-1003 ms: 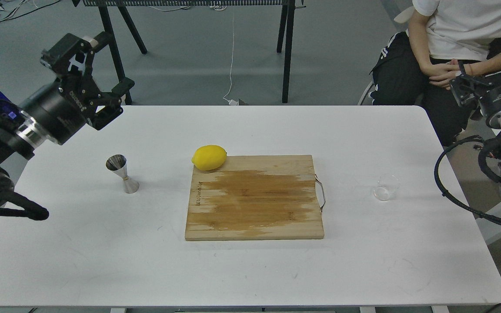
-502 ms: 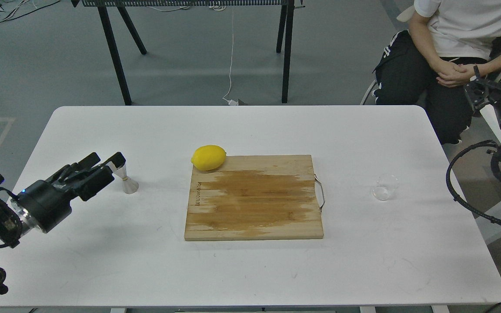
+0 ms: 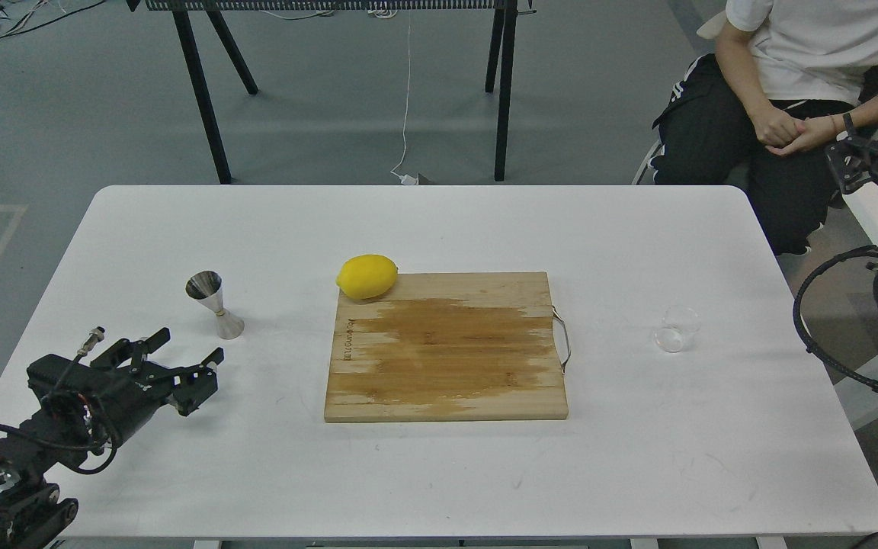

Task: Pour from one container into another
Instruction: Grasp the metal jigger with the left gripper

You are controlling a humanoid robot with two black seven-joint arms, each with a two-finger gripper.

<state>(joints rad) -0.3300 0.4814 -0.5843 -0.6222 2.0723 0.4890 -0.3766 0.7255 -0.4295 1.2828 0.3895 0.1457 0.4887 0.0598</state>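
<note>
- The jigger (image 3: 214, 304) stands upright on the white table (image 3: 439, 473), toward its left side, one cone up and the other down, well apart from the cutting board (image 3: 445, 347).
- The left gripper (image 3: 187, 361) sits low over the table, near the jigger and on the robot's side of it, not touching it. Its two fingers are spread, with nothing between them.
- The left arm (image 3: 65, 404) comes in from the lower left corner, with cables looped around its thick joints.
- The glass cup (image 3: 675, 329) stands on the table to the right of the board, apart from the board's metal handle (image 3: 563, 339). It is clear, and I cannot tell whether it holds anything.
- The right gripper (image 3: 862, 164) is up at the right edge, well above and beyond the cup, off the table. It is seen dark and partly cut off; I cannot tell whether its fingers are spread or closed.
- A lemon (image 3: 366, 276) lies at the board's far left corner, partly on the wood and partly over the table.
- The board lies flat in the middle of the table, with a darker patch across most of its face.
- A person (image 3: 789, 76) in a white shirt and black trousers sits beyond the table's far right corner, hands clasped.
- A black-legged stand (image 3: 504, 91) stands on the grey floor behind the table.
</note>
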